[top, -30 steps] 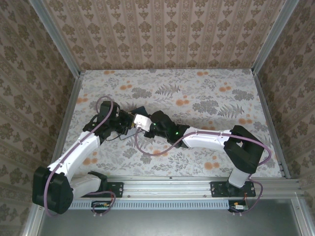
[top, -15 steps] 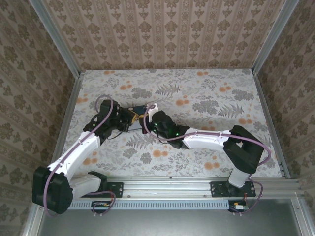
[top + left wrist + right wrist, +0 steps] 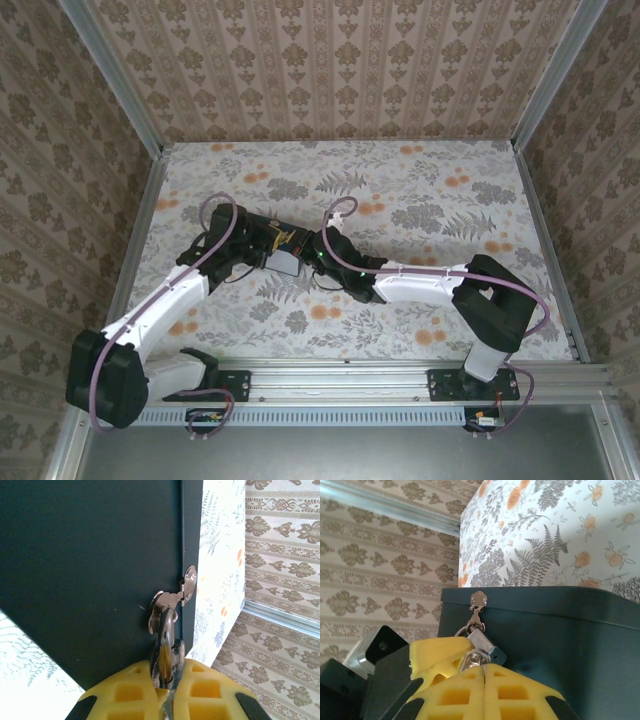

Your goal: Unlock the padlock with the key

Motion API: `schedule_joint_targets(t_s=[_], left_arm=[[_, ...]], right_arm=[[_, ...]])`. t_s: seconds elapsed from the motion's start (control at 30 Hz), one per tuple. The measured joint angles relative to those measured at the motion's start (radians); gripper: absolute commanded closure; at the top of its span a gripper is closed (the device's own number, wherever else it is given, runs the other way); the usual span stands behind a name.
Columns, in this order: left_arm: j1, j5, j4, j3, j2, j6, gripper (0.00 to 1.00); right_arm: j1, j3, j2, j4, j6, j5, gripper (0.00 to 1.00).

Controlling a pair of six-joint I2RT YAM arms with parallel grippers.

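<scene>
Right wrist view: right hand [image 3: 484,669] pinches the tiny, likely slippery key [image 3: 476,657] by its head; left hand [image 3: 167,676] clamps the rigid padlock [image 3: 481,636].

**Top view:** fixed high behind the arm bases [image 3: 470,382], looking down across the desk [image 3: 450,200] toward 12 o'clock.
**Left wrist view:** close behind the left claw [image 3: 167,672], facing 2 o'clock.
**Right wrist view:** likewise behind the right claw [image 3: 484,675], facing 10 o'clock.
Both wrist views share the tin [image 3: 570,630] and padlock [image 3: 481,639].
</scene>
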Motion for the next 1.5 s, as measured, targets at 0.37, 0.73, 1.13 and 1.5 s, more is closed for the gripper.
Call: schedule_joint_targets(t_s=[0.37,0.73,1.13,1.5], left_arm=[[-0.013,-0.029,0.007,0.004,0.011,-0.013,1.00],[0.027,0.060,-0.046,0.035,0.009,0.016,1.00],[0.061,0.111,-0.099,0.037,-0.023,0.043,1.00],[0.060,0.123,-0.146,0.066,-0.023,0.069,1.00]], right_arm=[[-0.019,0.003,-0.001,-0.031,0.333,-0.060,1.00],[-0.100,0.015,-0.046,-0.098,0.296,-0.342,0.69],[-0.177,0.116,-0.211,-0.492,-0.338,-0.427,0.67],[-0.073,0.053,-0.264,-0.460,-1.415,-0.367,0.52]])
